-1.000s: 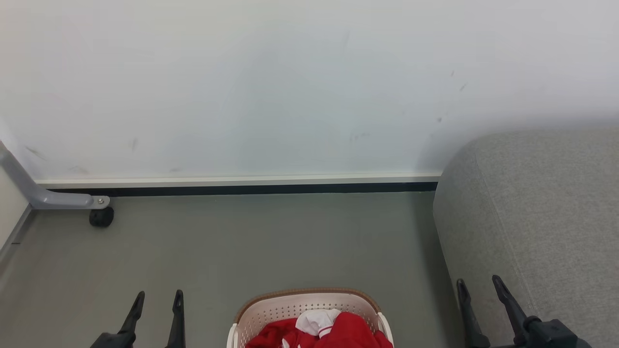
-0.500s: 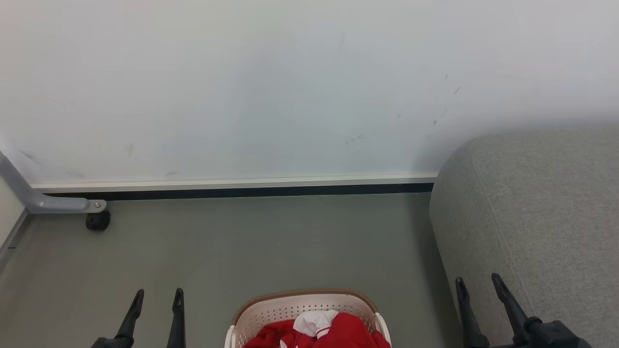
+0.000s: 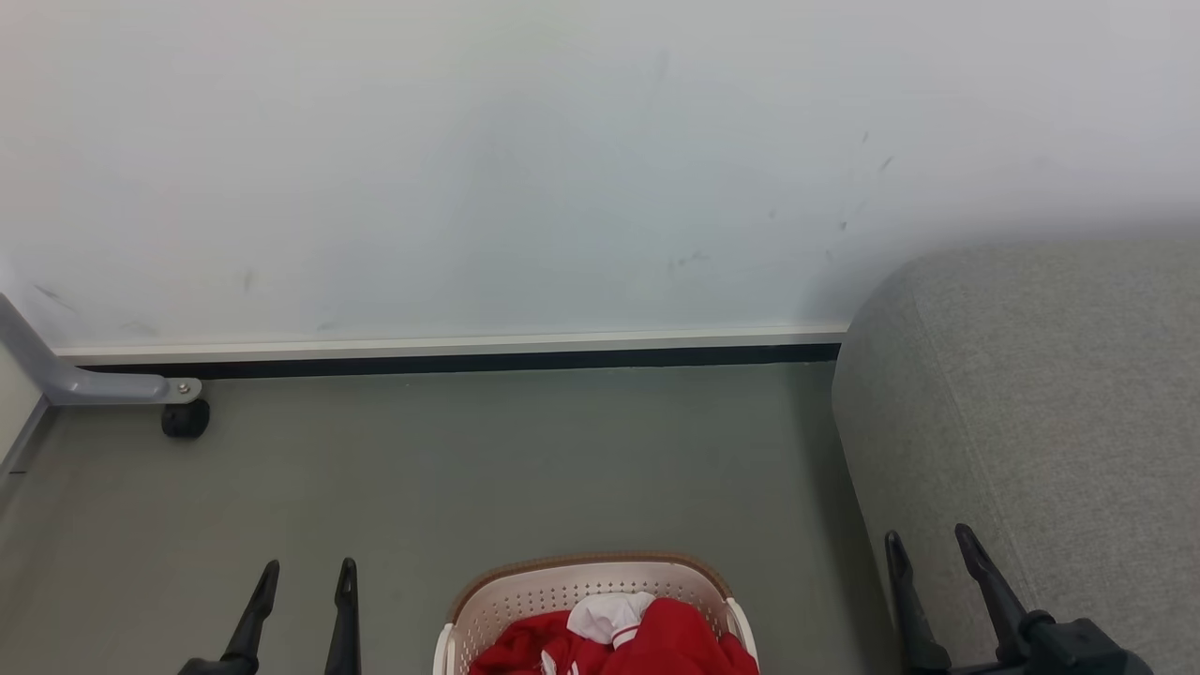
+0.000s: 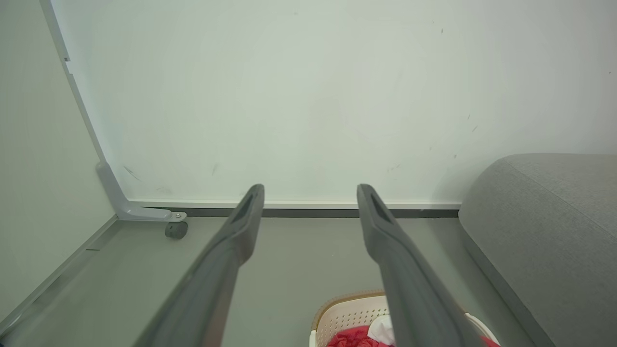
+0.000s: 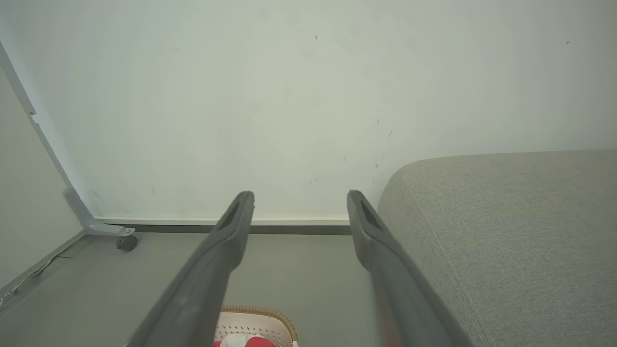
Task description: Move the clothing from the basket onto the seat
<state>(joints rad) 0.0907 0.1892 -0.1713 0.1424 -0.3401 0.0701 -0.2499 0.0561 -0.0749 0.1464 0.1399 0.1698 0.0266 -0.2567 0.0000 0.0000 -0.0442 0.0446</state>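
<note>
The cream basket (image 3: pixel 562 586) with a brown rim sits on the floor at the bottom centre of the head view, cut off by the frame edge. Inside it lies the red clothing (image 3: pixel 675 637) with a white piece (image 3: pixel 609 614) on top. The grey sofa (image 3: pixel 1041 394) fills the right side. My left gripper (image 3: pixel 305 572) is open, left of the basket and apart from it. On the right, the open right gripper (image 3: pixel 928 544) hangs in front of the sofa's side. The basket (image 4: pixel 347 313) and sofa (image 4: pixel 544 226) appear past the left fingers; the right wrist view shows the sofa (image 5: pixel 506 231) and basket rim (image 5: pixel 255 313).
A pale wall with a dark skirting strip (image 3: pixel 469 361) runs across the back. A grey metal leg on a black castor (image 3: pixel 183 419) stands at the far left. Grey floor (image 3: pixel 525 469) lies between wall, basket and sofa.
The head view has shifted slightly, so the basket, wall base and castor sit a little differently in frame. Both grippers stay open in the same places.
</note>
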